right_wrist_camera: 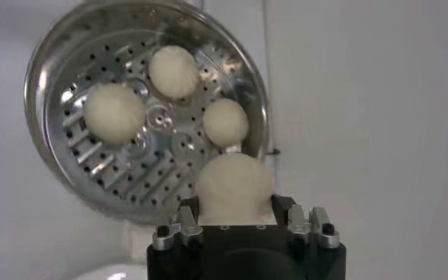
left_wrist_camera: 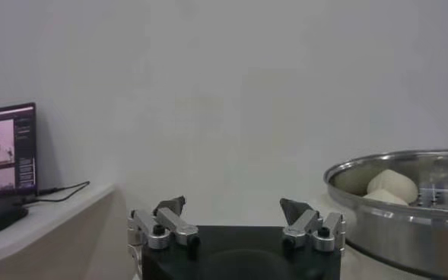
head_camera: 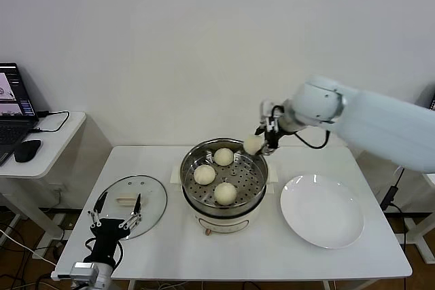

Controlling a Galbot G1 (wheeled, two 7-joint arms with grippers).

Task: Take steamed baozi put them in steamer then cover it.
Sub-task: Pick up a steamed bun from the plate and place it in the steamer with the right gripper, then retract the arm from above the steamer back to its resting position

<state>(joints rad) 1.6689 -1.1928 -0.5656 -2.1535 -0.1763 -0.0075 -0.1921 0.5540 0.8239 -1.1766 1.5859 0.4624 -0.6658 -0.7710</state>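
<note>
The steamer (head_camera: 255, 195) stands mid-table, a shiny steel pot with a perforated tray on a white base. Three cream-white baozi (head_camera: 225, 193) lie on its tray (right_wrist_camera: 94, 163). My right gripper (head_camera: 255, 145) is shut on a fourth baozi (right_wrist_camera: 234, 186) and holds it above the steamer's far right rim. The glass lid (head_camera: 151, 195) with a cream handle lies flat on the table to the steamer's left. My left gripper (head_camera: 117, 206) hangs open over the lid's near edge with nothing between its fingers (left_wrist_camera: 170, 205).
An empty white plate (head_camera: 322, 210) sits to the right of the steamer. A side table (head_camera: 58, 142) on the left carries a laptop (head_camera: 13, 110) and a mouse (head_camera: 27, 150). The steamer's wall (left_wrist_camera: 406, 228) shows in the left wrist view.
</note>
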